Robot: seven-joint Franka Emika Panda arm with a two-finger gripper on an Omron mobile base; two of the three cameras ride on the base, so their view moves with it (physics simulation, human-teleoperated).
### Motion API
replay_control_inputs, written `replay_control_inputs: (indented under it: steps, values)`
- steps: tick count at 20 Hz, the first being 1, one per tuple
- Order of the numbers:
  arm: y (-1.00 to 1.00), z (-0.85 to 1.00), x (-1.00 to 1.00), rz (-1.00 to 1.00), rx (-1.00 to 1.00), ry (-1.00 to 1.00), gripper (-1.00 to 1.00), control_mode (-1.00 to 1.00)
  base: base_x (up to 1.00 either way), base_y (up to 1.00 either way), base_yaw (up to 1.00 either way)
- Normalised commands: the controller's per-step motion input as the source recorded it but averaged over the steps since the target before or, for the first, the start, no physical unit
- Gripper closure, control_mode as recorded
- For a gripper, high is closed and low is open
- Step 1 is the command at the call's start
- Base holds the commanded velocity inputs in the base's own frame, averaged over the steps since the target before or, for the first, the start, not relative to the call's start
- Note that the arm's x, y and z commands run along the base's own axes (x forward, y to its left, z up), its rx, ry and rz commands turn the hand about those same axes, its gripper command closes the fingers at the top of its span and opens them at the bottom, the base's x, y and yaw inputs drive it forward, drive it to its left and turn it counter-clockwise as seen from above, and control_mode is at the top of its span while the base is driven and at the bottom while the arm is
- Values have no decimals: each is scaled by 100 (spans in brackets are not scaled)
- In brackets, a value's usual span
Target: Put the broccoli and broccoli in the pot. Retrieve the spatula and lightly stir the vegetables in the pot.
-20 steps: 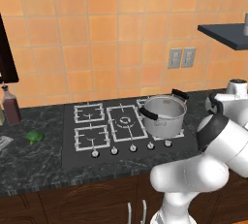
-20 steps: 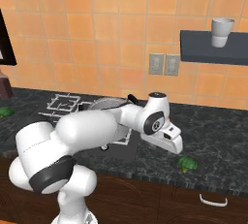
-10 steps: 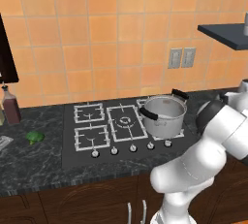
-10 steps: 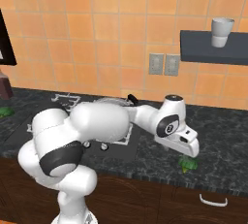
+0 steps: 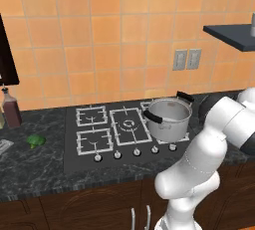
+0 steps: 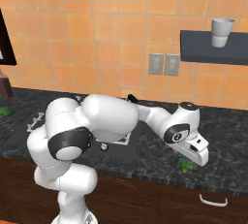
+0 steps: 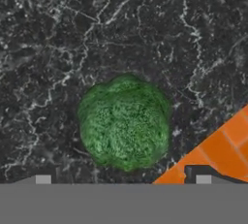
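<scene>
One broccoli (image 7: 124,121) lies on the dark counter (image 7: 58,34) right of the stove (image 5: 117,134), directly under the gripper (image 7: 123,179), whose jaws stand wide open on both sides of it without touching it. The second broccoli (image 5: 36,141) lies far left of the stove, and the pot (image 5: 168,119) stands on the right front burner.

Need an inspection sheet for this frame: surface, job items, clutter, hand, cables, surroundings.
Surface: dark speckled counter with a hob.
Job items: pot on the hob's right burners; one broccoli on the counter right of the hob, under the hand; a second broccoli left of the hob.
Clutter: bottle at far left.
Hand: hand open above the right broccoli, not touching it.
Cables: nothing seen.
Surroundings: orange tiled wall, outlets, shelf with a cup.
</scene>
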Motion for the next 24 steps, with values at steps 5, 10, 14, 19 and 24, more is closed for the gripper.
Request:
replay_control_inputs:
  steps: [5, 10, 14, 19, 24]
  values:
    - [-25, -9, 0, -18, 10, -6, -100, -100, 0, 0, 0]
    - [-8, 0, 9, -14, 9, -3, -100, -100, 0, 0, 0]
    - [0, 0, 0, -10, 16, -11, -100, -100, 0, 0, 0]
    - [0, -8, 0, -8, 11, 0, -100, -100, 0, 0, 0]
    - [0, -1, 0, -7, 13, -3, -100, -100, 0, 0, 0]
